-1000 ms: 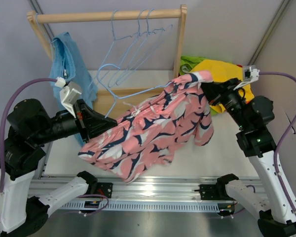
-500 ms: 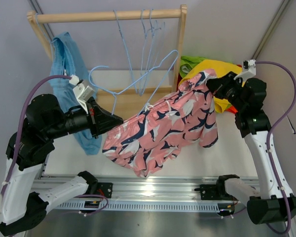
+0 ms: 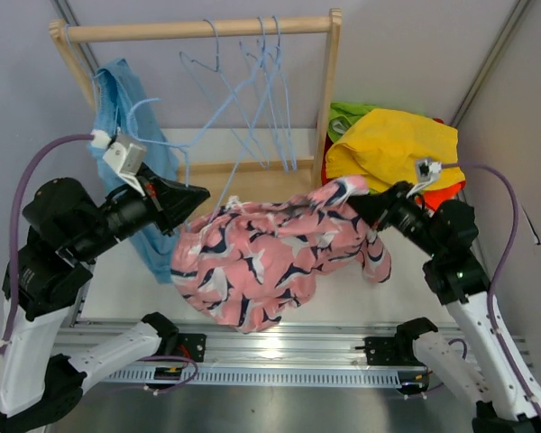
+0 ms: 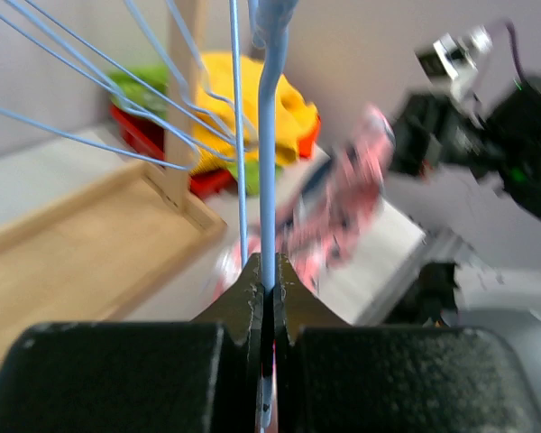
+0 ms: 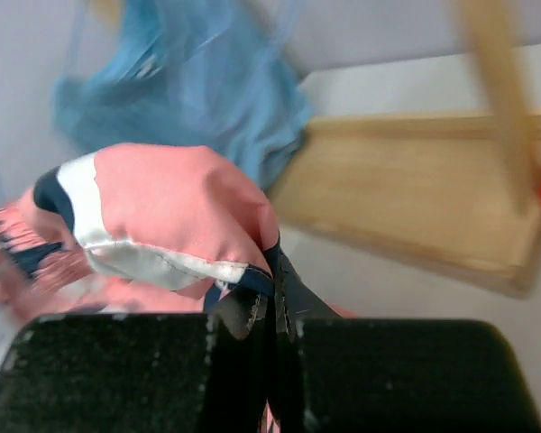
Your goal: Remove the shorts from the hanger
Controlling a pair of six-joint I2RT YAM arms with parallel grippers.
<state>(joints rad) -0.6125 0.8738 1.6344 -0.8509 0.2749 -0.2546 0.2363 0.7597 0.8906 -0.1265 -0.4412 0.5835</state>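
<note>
Top external view: the soft pink fabric shorts with the dark navy print (image 3: 261, 262) are slung in the air between the two arms, bunched up in front of the wooden clothes rack (image 3: 198, 30). Their long axis runs pretty much left to right. The left end sags lower and fatter, and the right end is pulled up to a point at the right gripper (image 3: 362, 204).

The right arm comes up from its base at the bottom right, forearm angled up and to the left. The left arm has its elbow out on the left and its forearm reaching right, with the left gripper (image 3: 198, 192) just above the left end of the pink pair.

In the right wrist view, the right gripper's fingers are pinched tight on a fold of the pink fabric (the white-and-navy edge sits right at the tips). In the left wrist view, the jaws are nearly touching, clamped on a thin light blue wire hanger (image 4: 269, 153) that runs straight up from the tips. I honestly can't tell whether that hanger is threaded through the fabric.

Also there:
- light blue fabric shorts (image 3: 117, 99) hang at the rack's left end
- a few bare blue wire hangers (image 3: 270, 63) hang on the rail
- yellow shorts (image 3: 392, 144) are piled with lime green shorts (image 3: 345, 112) and orange shorts (image 3: 444, 194) just right of the rack
</note>
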